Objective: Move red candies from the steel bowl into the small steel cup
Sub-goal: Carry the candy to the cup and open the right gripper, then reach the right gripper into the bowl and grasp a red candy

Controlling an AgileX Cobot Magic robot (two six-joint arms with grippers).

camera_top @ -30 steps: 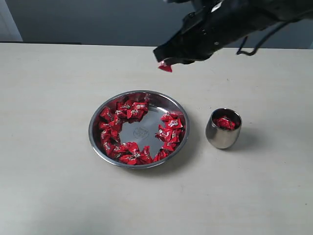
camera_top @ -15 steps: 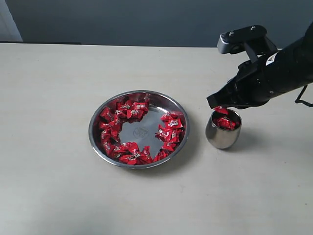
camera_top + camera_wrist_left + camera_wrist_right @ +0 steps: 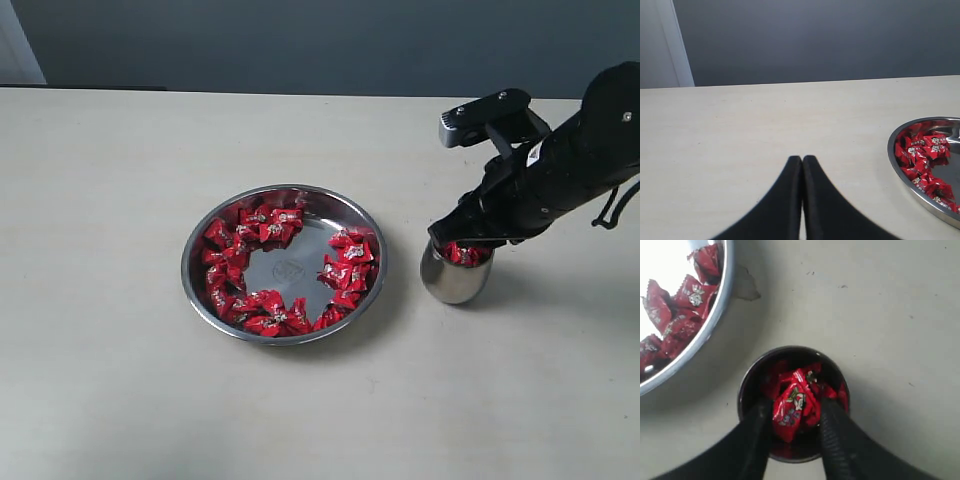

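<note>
Hanging right over the small steel cup (image 3: 455, 283), which stands just beside the steel bowl (image 3: 186, 268) on the pale table (image 3: 120, 160), the right gripper (image 3: 462, 243) has its tips down at the cup's mouth. Its fingers (image 3: 759, 426) are spread, and one red candy (image 3: 790, 410) lies between them on top of the heap inside, with a gap showing on one side. The rest of the red candies (image 3: 268, 228) ring the bowl's floor, leaving its centre bare. A round stamp sits there, too small to read, and the whitish marks on the wrappers are no clearer. The left gripper (image 3: 802, 160) hovers off to the bowl's other side, fingers pressed together, holding nothing.
</note>
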